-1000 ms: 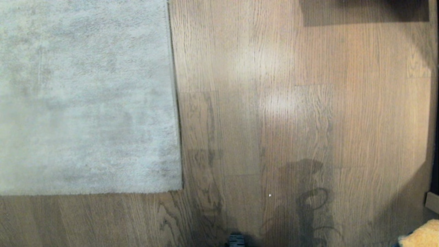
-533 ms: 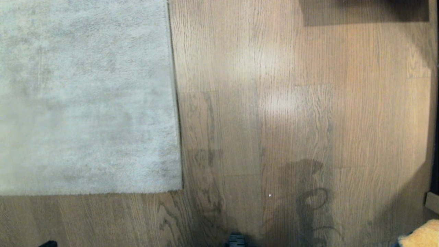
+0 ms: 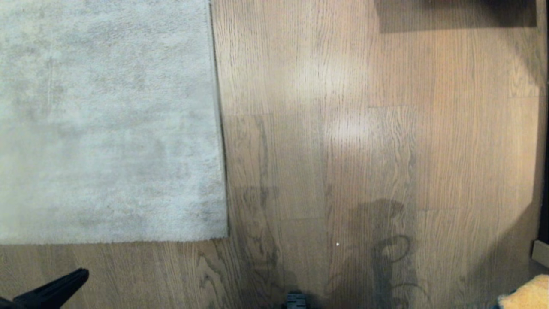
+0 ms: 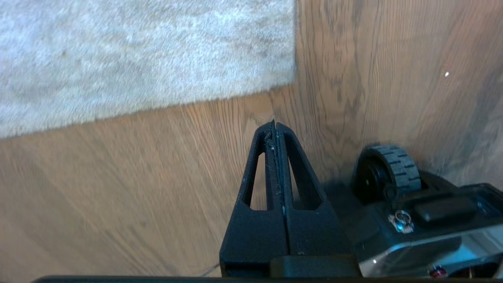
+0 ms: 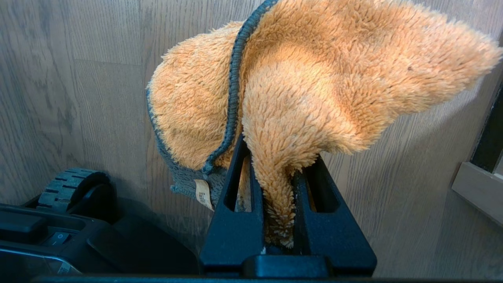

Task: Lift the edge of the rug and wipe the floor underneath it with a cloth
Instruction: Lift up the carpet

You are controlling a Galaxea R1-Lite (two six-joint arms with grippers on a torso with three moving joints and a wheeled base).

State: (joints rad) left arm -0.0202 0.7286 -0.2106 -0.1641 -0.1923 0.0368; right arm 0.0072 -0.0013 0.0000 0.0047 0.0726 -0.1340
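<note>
1. Head view: the big grey rug lies flat on the floor (image 3: 343, 128), and the rug edge (image 3: 221, 128) runs straight down to a corner. Off at the far top sits a dark rectangular patch, hard to say what it is. A pale bit of trim (image 3: 541, 253) pokes in at the right edge.

2. The left gripper (image 3: 83, 273) sticks into the lower left corner of that view, over bare floor, a little short of the rug's near border. Its fingers (image 4: 271, 157) are pressed tight together with nothing between them. In the left wrist view the rug corner (image 4: 289, 78) sits just ahead of the fingertips, not touching them.

3. Beside those fingers, back toward the robot, there's a ribbed black wheel (image 4: 393, 165) and part of the black base (image 4: 432, 220). Between the fingertips and the rug edge it's only open wood.

4. The right gripper (image 5: 277, 157) is clamped on the cloth (image 5: 314, 78), fingers narrow with a fold of orange fluff squeezed between them. The rest of the cloth flops out past the fingertips, with its grey trim and a small tag hanging to one side. In the head view only a corner of the cloth (image 3: 529, 296) shows at the lower right, well apart from the rug.

5. Compared with a second ago: the left gripper wasn't in the head view at all, then barely peeked in at the bottom edge, and now it's clearly in. Rug, floor and cloth look the same.
</note>
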